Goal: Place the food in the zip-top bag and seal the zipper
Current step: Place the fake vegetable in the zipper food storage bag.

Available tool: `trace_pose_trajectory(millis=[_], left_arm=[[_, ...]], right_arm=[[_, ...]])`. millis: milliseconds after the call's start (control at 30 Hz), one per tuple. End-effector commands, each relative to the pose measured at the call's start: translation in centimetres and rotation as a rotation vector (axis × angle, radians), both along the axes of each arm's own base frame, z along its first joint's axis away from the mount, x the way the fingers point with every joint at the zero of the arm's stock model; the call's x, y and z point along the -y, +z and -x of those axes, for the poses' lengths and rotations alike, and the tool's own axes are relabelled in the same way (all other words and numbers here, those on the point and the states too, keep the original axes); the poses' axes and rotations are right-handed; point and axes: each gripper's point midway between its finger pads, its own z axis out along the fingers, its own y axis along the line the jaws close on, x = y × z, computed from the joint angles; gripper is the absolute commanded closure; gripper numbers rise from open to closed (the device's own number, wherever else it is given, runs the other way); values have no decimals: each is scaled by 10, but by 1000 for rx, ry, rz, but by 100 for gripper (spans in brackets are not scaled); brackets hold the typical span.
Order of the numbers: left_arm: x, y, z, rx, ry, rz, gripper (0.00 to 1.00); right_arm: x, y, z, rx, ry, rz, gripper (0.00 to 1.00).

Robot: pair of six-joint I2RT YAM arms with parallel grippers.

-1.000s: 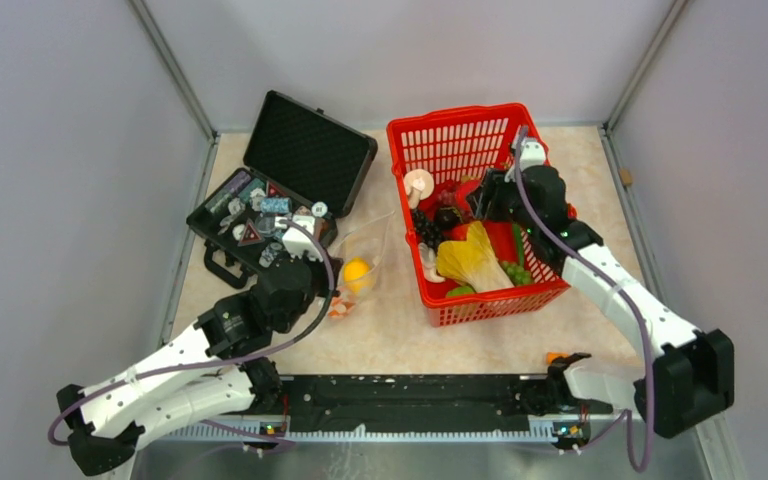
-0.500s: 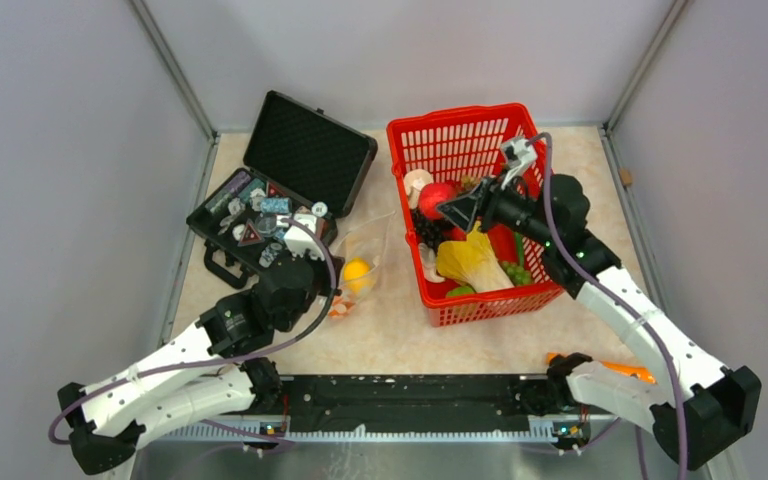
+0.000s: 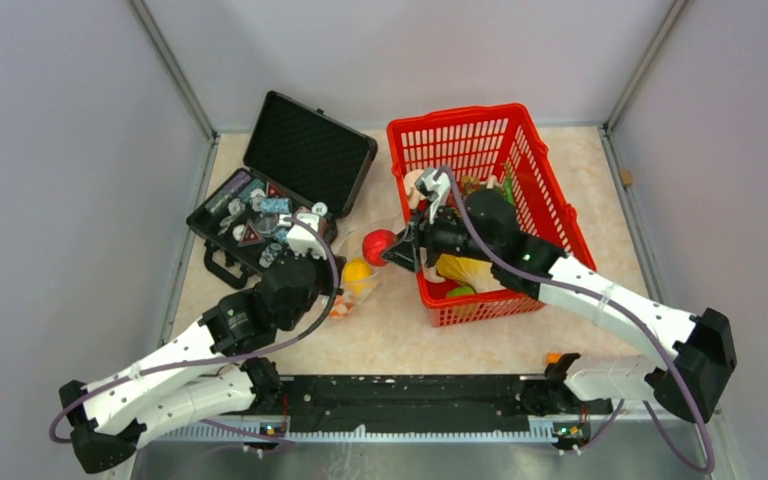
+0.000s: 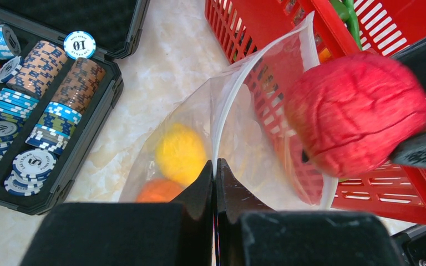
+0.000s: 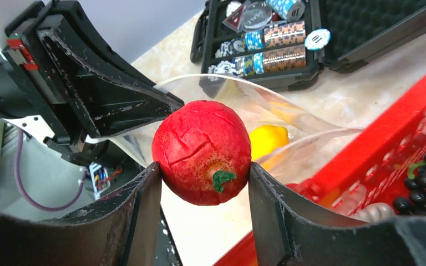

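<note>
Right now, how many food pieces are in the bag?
2: a yellow lemon and an orange beside it, low in the zip-top bag. The left gripper may hide more.

left pincer [image 4: 215,169]: jaws pressed together, arm forward | right pincer [image 5: 202,169]: jaws apart, gripping, arm extended left
</note>
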Motion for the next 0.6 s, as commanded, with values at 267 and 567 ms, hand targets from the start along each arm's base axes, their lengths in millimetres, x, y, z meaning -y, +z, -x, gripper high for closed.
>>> trace_pose_trajectory(millis=[267,567], left_arm=[[-3,28,-1,53,10,55,100],[-3,27,-1,53,10,55,100]], right_arm=[[-31,30,-2,164,-8,-8,73],[-38,-6,-16,118,-61,154,55]])
